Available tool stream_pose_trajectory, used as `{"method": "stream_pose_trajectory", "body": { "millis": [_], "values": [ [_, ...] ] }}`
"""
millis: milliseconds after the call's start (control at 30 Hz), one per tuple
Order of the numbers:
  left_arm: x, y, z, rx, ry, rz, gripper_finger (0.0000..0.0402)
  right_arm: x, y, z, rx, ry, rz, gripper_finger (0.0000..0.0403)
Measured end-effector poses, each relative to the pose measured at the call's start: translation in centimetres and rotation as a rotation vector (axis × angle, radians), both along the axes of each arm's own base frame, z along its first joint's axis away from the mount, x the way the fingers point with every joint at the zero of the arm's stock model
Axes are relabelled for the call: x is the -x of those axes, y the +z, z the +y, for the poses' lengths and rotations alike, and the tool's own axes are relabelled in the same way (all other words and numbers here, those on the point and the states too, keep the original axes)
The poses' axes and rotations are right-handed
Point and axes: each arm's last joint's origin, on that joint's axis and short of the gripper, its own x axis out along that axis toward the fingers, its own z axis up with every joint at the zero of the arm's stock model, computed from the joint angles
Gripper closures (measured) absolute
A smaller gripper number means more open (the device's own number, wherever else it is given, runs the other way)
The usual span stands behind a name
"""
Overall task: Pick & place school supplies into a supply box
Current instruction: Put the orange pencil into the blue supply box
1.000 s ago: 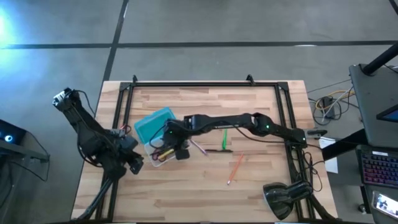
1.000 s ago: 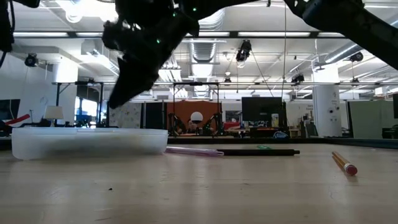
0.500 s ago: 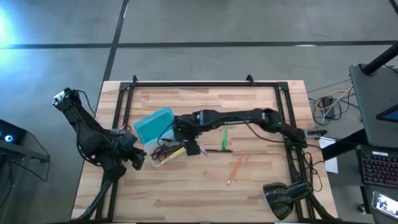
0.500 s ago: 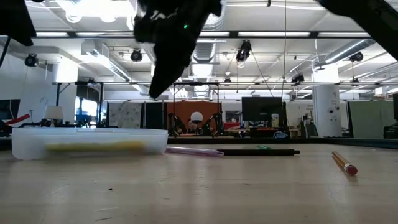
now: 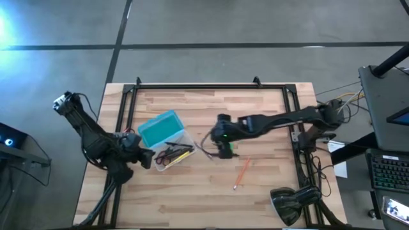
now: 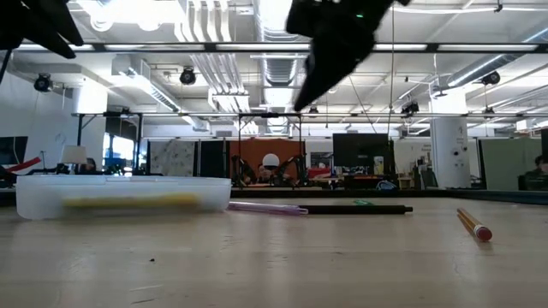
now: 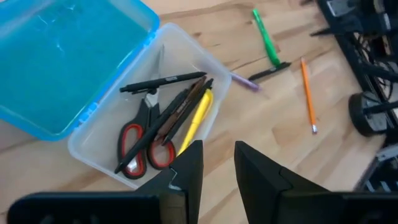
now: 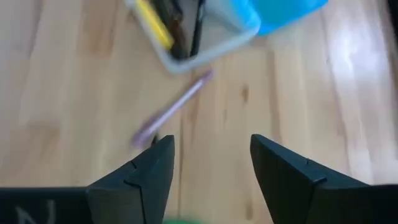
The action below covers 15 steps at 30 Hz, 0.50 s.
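The supply box (image 5: 165, 137) lies open on the table (image 5: 192, 191), its turquoise lid (image 7: 56, 62) flat beside the clear tray (image 7: 93, 140). In the tray lie the red-handled scissors (image 7: 140, 146), dark pens (image 7: 163, 81) and a yellow stick (image 7: 196, 121). Those are placed.

Outside the box, on its side away from the left arm, four things remain on the table: a pale purple stick (image 8: 171, 109) just beside the tray, a dark pen (image 7: 270, 71) and the green marker (image 7: 264, 37) farther out, and the orange pencil (image 5: 241, 174) farthest off.

The right pincer (image 5: 223, 145) hangs above the table, away from the tray on the side of the leftover items, over the purple stick and dark pen. Its fingers stand apart and nothing is between them. So the step in hand looks like the next pick, not a drop.

The next move, as I judge it, calls for lowering the right pincer with a finger on each side of one thin item, likely the orange pencil, closing, then carrying it over the tray.

The left pincer (image 7: 214, 180) waits just beside the box on its near side, fingers slightly apart, holding nothing.
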Motion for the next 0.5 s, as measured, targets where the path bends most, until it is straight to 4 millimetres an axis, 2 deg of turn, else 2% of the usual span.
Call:
{"method": "stream_pose_trajectory", "body": {
  "millis": [100, 233, 300, 400, 500],
  "values": [
    [-0.4, -0.2, 0.2, 0.01, 0.019, 0.02, 0.0326, 2.6, -0.6, 0.4, -0.059, 0.055, 0.026, 0.0202],
    [-0.7, -0.4, 0.3, 0.05, 0.033, 0.055, 0.0326, 5.0, -4.2, 0.5, -0.107, 0.147, 0.151, 0.0202],
    [-0.9, -0.4, 0.3, 0.071, 0.043, 0.064, 0.0326, 5.7, -5.4, 0.4, -0.104, 0.15, 0.202, 0.0202],
    [-1.1, -0.4, 0.1, 0.102, 0.055, 0.051, 0.0326, 6.4, -6.1, 0.5, -0.157, 0.073, 0.234, 0.0202],
    [-1.4, -0.5, -0.1, 0.114, 0.063, 0.042, 0.0326, 7.1, -7.5, 1.1, -0.148, 0.19, 0.266, 0.0203]
  ]
}}
